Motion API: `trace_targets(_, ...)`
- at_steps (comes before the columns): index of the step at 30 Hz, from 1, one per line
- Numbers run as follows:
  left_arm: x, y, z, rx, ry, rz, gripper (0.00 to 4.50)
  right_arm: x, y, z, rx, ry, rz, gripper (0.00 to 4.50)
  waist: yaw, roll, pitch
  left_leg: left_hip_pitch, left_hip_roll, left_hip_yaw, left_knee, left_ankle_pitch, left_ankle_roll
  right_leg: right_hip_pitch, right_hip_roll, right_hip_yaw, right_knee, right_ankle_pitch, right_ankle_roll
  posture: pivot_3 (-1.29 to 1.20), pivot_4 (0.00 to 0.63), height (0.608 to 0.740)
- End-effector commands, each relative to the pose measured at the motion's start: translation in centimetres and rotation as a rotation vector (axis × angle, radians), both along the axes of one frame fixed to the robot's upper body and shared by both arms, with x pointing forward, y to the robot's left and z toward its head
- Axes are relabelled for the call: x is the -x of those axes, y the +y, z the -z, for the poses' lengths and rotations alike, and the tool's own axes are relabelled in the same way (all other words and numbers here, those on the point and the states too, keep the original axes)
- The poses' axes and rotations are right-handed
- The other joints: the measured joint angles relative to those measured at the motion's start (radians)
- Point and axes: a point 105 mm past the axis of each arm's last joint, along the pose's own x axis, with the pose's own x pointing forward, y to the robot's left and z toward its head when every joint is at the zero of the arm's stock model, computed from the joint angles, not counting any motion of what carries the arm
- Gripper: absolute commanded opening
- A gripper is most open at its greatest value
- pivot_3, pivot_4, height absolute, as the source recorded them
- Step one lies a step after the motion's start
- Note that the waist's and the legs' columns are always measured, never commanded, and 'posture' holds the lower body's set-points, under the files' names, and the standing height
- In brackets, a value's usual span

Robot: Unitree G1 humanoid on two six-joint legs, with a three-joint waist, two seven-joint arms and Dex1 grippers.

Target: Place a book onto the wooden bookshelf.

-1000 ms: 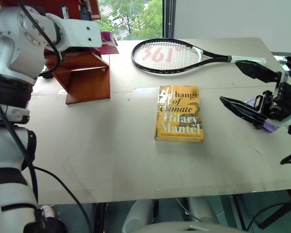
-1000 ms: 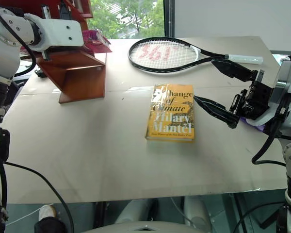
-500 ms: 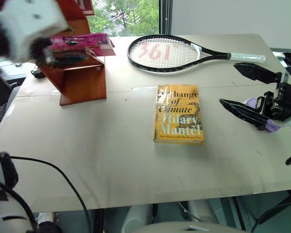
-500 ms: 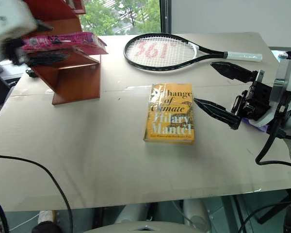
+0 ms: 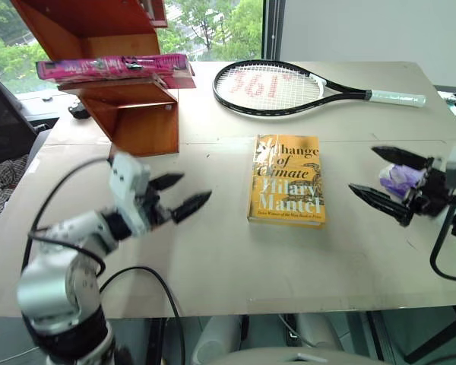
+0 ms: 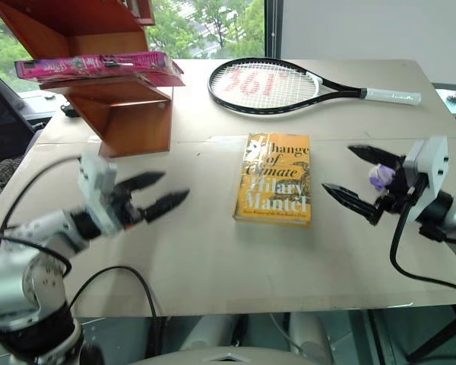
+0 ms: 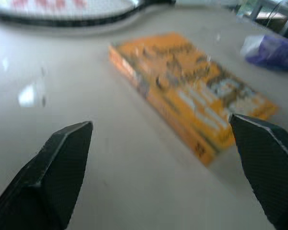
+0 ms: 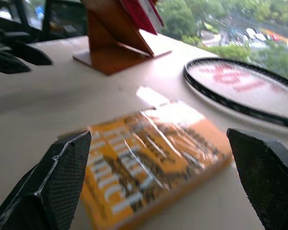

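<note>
The pink book [image 5: 114,66] lies flat on a tier of the wooden bookshelf [image 5: 140,125] at the table's far left, with nothing holding it. My left gripper [image 5: 197,185] hovers low over the table in front of the shelf, well apart from it, open and empty. It points toward the yellow-orange paperback [image 7: 192,91]. On the right side my right gripper [image 5: 362,168] stands open and empty, pointing left at that same paperback [image 8: 149,153]. The bookshelf [image 8: 115,43] shows beyond it in the right wrist view.
The yellow-orange paperback [image 5: 287,179] lies mid-table between the two grippers. A black tennis racket [image 5: 270,85] rests at the back. A small purple object [image 5: 399,179] sits by my right gripper. Bare tabletop [image 5: 213,258] stretches along the near edge.
My left gripper has opened and come away from the shelf, down and toward me; the pink book stays on the tier. My right gripper has sunk a little.
</note>
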Motion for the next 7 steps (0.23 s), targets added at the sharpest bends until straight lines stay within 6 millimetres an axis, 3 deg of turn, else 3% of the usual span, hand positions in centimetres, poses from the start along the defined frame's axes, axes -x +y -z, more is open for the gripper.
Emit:
trace_targets(1,1.6,1.1,0.7,-0.070,-0.035,0.011,4.45,0.8,-3.3,1.0,0.111,-0.009,0.096,4.50,0.002,0.000,0.000,0.001,0.000,0.000,0.000,0.000,0.000,0.002,0.000,0.000,0.000,0.000,0.000,0.00,0.150,0.740)
trace_targets(3,2.2,1.9,1.6,-0.075,-0.006,-0.008,4.45,1.1,-4.9,2.3,0.169,0.030,0.148,4.50,0.002,0.001,-0.001,0.003,0.000,0.001,0.000,0.000,0.000,0.004,0.000,0.001,-0.001,0.000,0.000,0.00,0.150,0.740)
trace_targets(7,2.6,2.3,2.6,-0.075,0.015,-0.029,4.45,1.3,-6.3,3.5,0.207,0.069,0.179,4.50,0.001,0.002,-0.001,0.008,0.000,0.002,0.000,0.000,0.000,0.009,0.000,0.002,0.000,0.000,0.000,0.00,0.150,0.740)
